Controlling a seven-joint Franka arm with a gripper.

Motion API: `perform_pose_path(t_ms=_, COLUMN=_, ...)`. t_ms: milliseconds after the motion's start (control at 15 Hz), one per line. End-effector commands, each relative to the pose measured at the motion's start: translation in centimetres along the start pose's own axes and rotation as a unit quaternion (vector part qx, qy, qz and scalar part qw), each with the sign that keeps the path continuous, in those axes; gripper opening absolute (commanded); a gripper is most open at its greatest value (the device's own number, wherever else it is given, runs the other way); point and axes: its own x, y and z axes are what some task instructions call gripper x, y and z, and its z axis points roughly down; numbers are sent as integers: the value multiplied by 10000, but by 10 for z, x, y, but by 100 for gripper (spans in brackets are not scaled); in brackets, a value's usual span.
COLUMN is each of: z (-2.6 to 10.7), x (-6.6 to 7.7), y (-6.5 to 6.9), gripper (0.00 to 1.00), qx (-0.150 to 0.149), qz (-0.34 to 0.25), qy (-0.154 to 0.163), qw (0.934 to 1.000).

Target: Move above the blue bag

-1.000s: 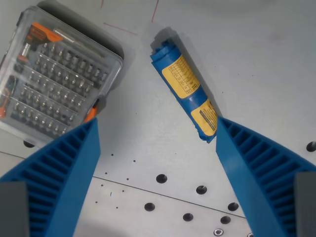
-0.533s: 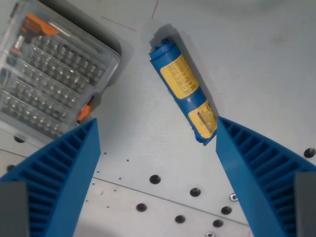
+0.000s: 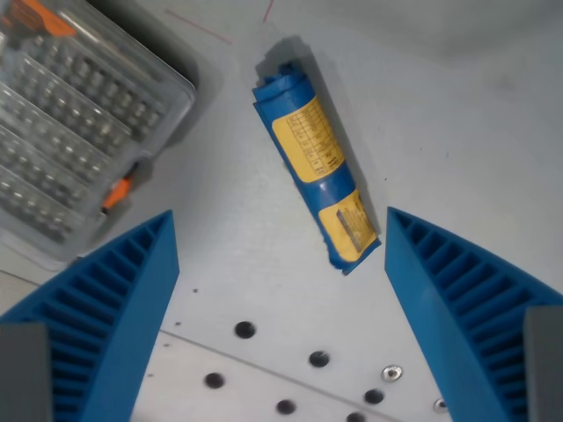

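Wrist view: my gripper (image 3: 280, 233) over the table (image 3: 457, 114), fingers spread wide, holding nothing.
The bag (image 3: 315, 167) lies between my fingers, nearer the right one; bit case (image 3: 75, 123) far left.

You are looking through one camera only, the one on the wrist, so no second view is sharing the scene. It is pointing down onto the bench (image 3: 457, 105) from fairly near. The two fingers (image 3: 110, 308) are framing the lower corners of the wrist view. Between them the bag (image 3: 314, 165) is lying near the middle, and the case (image 3: 75, 114) is running off the wrist view's left.
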Motion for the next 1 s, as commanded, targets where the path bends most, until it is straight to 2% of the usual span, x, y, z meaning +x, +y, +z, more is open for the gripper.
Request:
perform_pose_path(t_ms=67, z=13, x=-7, y=4, gripper=100, qx=-352, qz=-951, qy=319, qw=9943)
perform_pose_path(t_ms=1000, z=78, x=-19, y=17, gripper=100, qx=-529, qz=-1859, qy=210, qw=9809)
